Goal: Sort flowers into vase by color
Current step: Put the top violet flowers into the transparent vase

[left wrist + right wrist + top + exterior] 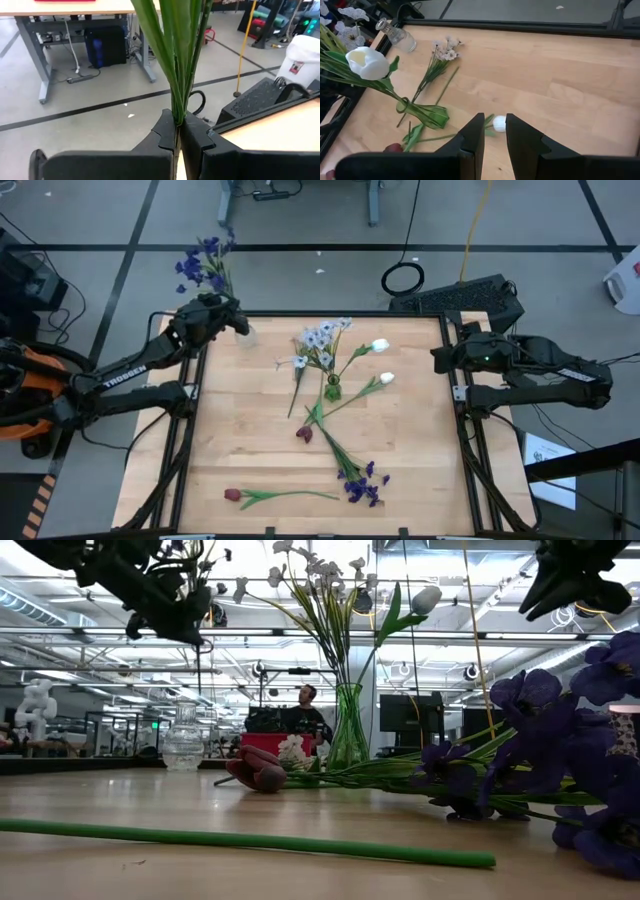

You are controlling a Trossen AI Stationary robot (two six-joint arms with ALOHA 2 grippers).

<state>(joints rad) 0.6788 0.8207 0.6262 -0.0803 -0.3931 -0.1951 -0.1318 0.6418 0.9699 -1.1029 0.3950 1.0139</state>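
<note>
So the left gripper [178, 131] is up at the far left corner of the table [250, 450], fingers pinched tight on the green stems of a purple-blue flower bunch [203, 263] that pokes out past the table edge, right next to a small clear glass vase [243, 332]. The right gripper [493, 131] hangs over the right edge with its fingers a little apart and nothing in them. The green vase [332, 389] mid-table already has pale white-lilac clusters [322, 335] and a white tulip [379, 346]; lying flat are another white tulip [386, 379], two dark red tulips [304, 434] [233, 495] and a purple bunch [361, 483].
</note>
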